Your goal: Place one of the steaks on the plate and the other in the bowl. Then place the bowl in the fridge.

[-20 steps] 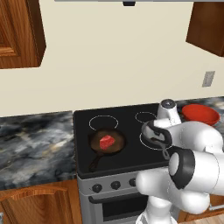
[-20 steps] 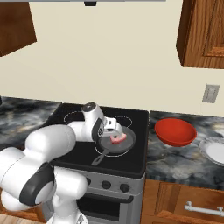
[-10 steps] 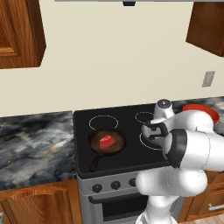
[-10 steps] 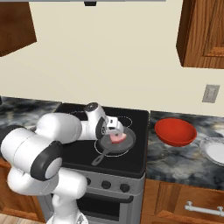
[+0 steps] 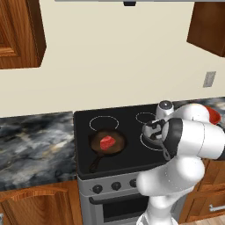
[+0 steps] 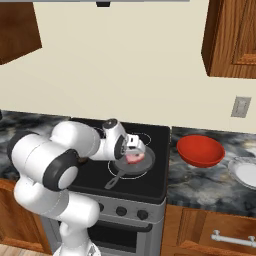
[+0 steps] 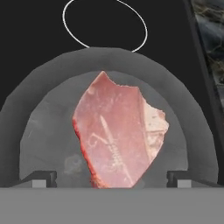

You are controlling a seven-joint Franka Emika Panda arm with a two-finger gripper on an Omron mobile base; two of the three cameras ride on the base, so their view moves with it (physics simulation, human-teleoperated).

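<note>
The paler pink steak [image 7: 118, 135] lies in a dark frying pan [image 6: 151, 158] on the stove's right front burner. My gripper [image 6: 132, 151] hangs close above it, open, and its fingertips [image 7: 40, 178] stand wide on either side of the meat's near end without touching it. The bright red steak [image 5: 107, 142] rests in a second pan [image 5: 94, 141] on the left front burner. On the counter right of the stove sits the glossy red bowl [image 6: 200, 150], and the white plate [image 6: 246, 172] lies beyond it at the edge. The fridge is out of view.
The black stove top [image 6: 90, 172] has white burner rings at the back. Dark marble counter [image 5: 35, 140] runs on both sides. Wooden wall cabinets [image 6: 230, 35] hang above, well over the arm. My elbow [image 5: 193, 136] covers part of the right front burner in the left base view.
The arm has folded further forward and the hand has come down a little over the right pan. Both steaks, the bowl and the plate have stayed put.
</note>
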